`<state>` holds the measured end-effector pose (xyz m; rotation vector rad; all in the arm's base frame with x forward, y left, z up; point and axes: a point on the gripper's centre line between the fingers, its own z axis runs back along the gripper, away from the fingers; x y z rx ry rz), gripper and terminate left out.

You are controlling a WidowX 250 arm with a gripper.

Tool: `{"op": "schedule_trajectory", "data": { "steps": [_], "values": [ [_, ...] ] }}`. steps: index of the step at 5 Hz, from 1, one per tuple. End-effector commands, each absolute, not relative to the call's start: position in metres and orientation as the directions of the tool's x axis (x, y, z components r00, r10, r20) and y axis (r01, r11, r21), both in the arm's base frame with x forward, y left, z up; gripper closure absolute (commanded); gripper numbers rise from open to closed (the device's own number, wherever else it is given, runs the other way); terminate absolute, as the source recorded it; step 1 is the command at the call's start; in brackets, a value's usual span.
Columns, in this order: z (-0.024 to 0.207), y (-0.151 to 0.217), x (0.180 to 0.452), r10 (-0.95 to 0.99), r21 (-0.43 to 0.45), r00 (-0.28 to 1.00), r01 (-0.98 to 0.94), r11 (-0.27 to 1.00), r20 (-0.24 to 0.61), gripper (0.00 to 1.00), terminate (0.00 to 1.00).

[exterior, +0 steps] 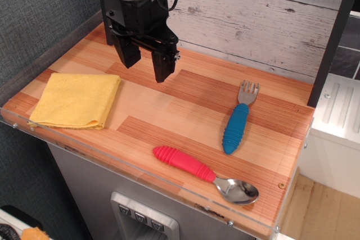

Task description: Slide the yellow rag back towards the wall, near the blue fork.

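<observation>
The yellow rag point(75, 100) lies folded flat at the front left of the wooden tabletop point(185, 111). The blue fork point(238, 120) lies right of centre, its metal tines pointing at the whitish-grey plank wall point(253, 21) at the back. My black gripper point(147, 66) hangs above the table behind and to the right of the rag, apart from it. Its two fingers stand apart with nothing between them.
A red-handled metal spoon point(202, 172) lies near the front edge, right of centre. A dark grey fabric panel point(39, 21) bounds the left side. A clear raised lip point(140, 167) runs along the front edge. A dark post point(334, 37) stands at the right rear.
</observation>
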<state>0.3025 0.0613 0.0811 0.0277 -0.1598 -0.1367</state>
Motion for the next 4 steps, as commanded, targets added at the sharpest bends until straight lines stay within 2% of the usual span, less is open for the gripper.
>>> {"op": "schedule_trajectory", "data": {
  "steps": [1, 2, 4],
  "values": [
    [0.081, 0.061, 0.303, -0.138, 0.038, 0.978, 0.133, 0.990, 0.157, 0.00, 0.00],
    [0.082, 0.083, 0.282, -0.149, 0.058, 0.978, 0.142, 0.988, 0.147, 0.00, 0.00],
    [0.070, 0.125, 0.258, 0.019, 0.104, 0.993, -0.030, 0.994, 0.113, 0.00, 0.00]
  ]
}}
